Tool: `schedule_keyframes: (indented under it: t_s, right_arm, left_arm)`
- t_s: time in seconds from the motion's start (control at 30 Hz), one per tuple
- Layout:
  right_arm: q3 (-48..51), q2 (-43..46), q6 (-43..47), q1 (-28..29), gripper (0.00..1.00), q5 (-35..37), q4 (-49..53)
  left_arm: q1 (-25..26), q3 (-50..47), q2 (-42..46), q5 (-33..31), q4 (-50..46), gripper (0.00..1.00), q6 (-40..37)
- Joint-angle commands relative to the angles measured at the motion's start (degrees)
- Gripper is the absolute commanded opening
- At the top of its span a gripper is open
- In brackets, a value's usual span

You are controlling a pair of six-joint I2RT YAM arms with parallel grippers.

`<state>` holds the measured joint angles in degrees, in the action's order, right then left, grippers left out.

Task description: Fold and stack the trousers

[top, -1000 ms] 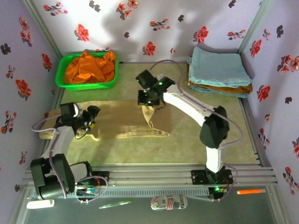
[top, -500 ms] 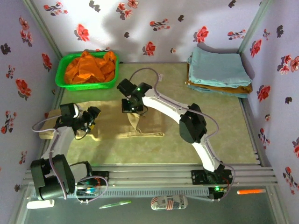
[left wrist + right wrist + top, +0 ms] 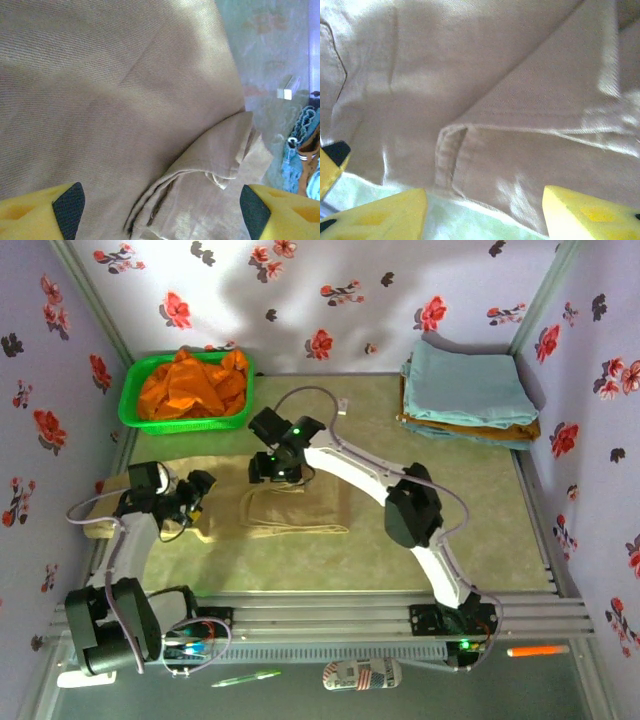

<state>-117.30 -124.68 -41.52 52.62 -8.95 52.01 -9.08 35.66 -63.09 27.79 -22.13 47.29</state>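
The tan trousers (image 3: 296, 512) lie on the green table left of centre, their right part folded over into a thick pad and the rest reaching left under the left arm. My right gripper (image 3: 272, 469) hovers over the pad's far left corner. In the right wrist view its yellow fingers (image 3: 385, 216) stand apart above a hemmed fold of the trousers (image 3: 485, 105), so the right gripper (image 3: 485, 215) is open and holds nothing. My left gripper (image 3: 196, 494) is low over the trousers' left part. In the left wrist view it (image 3: 160, 205) is open wide above layered folds (image 3: 200, 165).
A green basket (image 3: 133, 405) holding an orange garment (image 3: 192, 383) stands at the back left. A stack of pale blue cloth (image 3: 468, 388) lies at the back right. Bare table (image 3: 450, 530) spreads to the right of the trousers. Patterned walls close in both sides.
The right gripper carried the trousers' end leftward, folding it over, then opened and let the cloth drop into a flat pad. The left arm barely moved.
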Motion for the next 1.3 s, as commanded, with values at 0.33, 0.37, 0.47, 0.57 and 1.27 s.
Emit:
schedule_keyframes:
  t_s: [0.33, 0.37, 0.47, 0.57, 1.27]
  right_arm:
    - [43.29, 27.83, 2.49, -18.34, 0.52, 4.55, -11.03]
    - [45.46, 27.93, 2.65, -18.92, 0.51, 3.58, -12.28]
    - [49.42, 27.15, 3.28, -19.22, 0.52, 2.39, -14.54]
    - [52.28, 26.23, 3.44, -19.22, 0.54, 1.03, -17.55]
    - [57.15, 25.28, 3.28, -19.14, 0.54, -0.67, -22.13]
  left_arm:
    - [37.78, 32.30, -21.92, -35.28, -17.45, 0.73, -15.21]
    - [40.49, 34.98, -25.31, -37.31, -18.29, 0.73, -16.06]
    - [45.84, 41.13, -34.53, -40.39, -19.68, 0.75, -18.05]
    - [48.68, 46.18, -42.80, -41.81, -21.16, 0.78, -19.62]
    - [49.72, 48.14, -49.23, -45.73, -22.22, 0.35, -19.91]
